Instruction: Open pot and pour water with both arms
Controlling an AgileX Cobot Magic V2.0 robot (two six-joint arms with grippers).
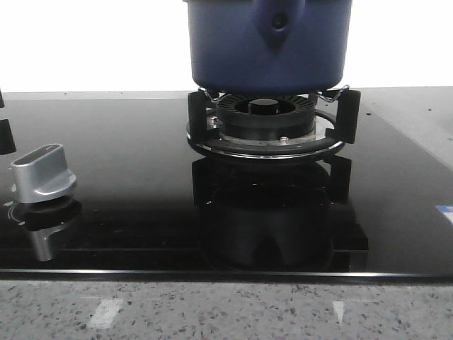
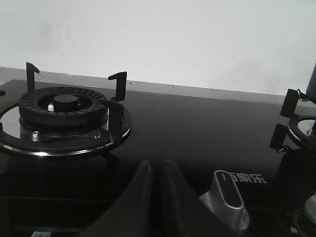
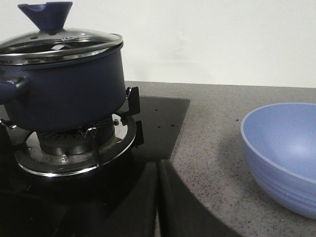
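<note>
The dark-blue pot point(image 1: 269, 42) sits on the burner point(image 1: 265, 124) at the back of the black glass stove; its handle mount with a dark rivet faces me. In the right wrist view the pot point(image 3: 61, 89) carries a glass lid point(image 3: 59, 42) with a blue knob point(image 3: 47, 15). A light-blue bowl point(image 3: 284, 153) stands on the grey counter. My right gripper point(image 3: 158, 165) is shut and empty, low at the stove's edge between pot and bowl. My left gripper point(image 2: 157, 164) is shut and empty, over the glass beside a silver knob point(image 2: 228, 195). Neither gripper shows in the front view.
A second, bare burner point(image 2: 61, 116) with pan supports stands on the stove on the far side of my left gripper from the pot. The silver knob point(image 1: 42, 173) sits at the front left of the glass. The speckled counter edge point(image 1: 226, 312) runs along the front.
</note>
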